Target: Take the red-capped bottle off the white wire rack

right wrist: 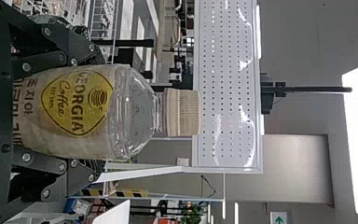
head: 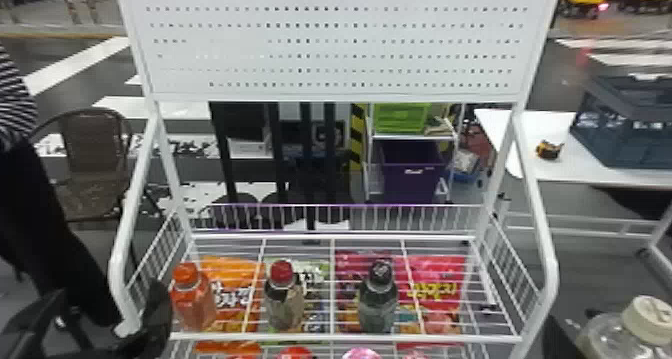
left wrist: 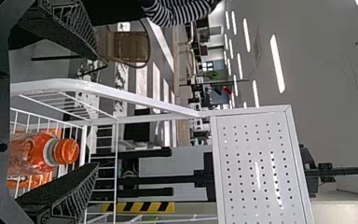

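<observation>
The whole pick is to do: the red-capped bottle (head: 284,299) stands left of centre on the white wire rack (head: 345,338), the left gripper (left wrist: 97,111) gapes near left, the right gripper (right wrist: 103,111) clasps a cream-capped bottle (right wrist: 135,112).

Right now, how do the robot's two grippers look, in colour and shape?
The left gripper is black, with wedge-shaped fingers that have ribbed lattice sides. The right gripper is also black, with jointed links and round, silver-grey bolt heads.
</observation>
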